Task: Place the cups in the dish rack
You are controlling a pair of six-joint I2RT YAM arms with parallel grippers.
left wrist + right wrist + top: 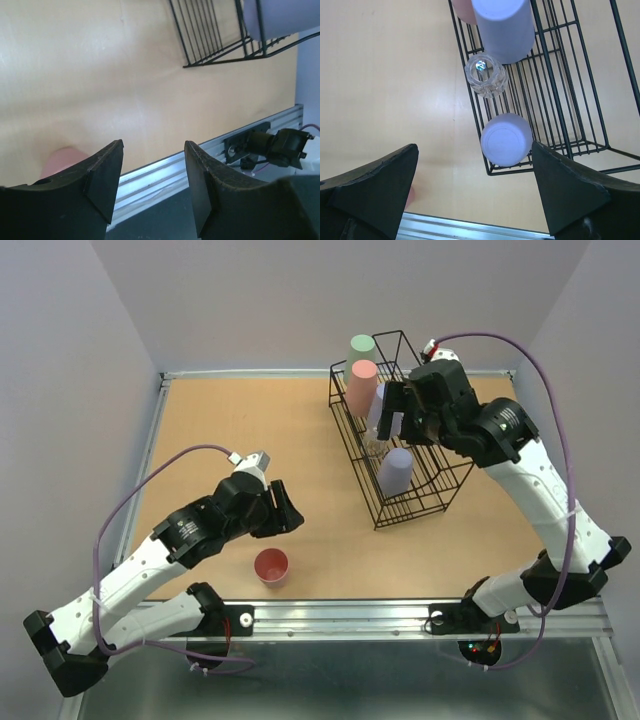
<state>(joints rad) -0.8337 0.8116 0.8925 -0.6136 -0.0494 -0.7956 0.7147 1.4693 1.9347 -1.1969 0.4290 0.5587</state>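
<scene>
One cup to go: lower the left gripper (288, 510), jaws apart and empty, over the upright salmon-red cup (271, 566) beside the near edge, pinching one wall, leaving the wide-open right gripper (475, 144) above the far-right dish rack (412, 502).

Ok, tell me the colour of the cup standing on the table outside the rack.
The cup is salmon-red, best seen in the top external view.

Salmon-red cup (271, 565) upright on table (250, 440), apart from dish rack (412, 502)
</scene>
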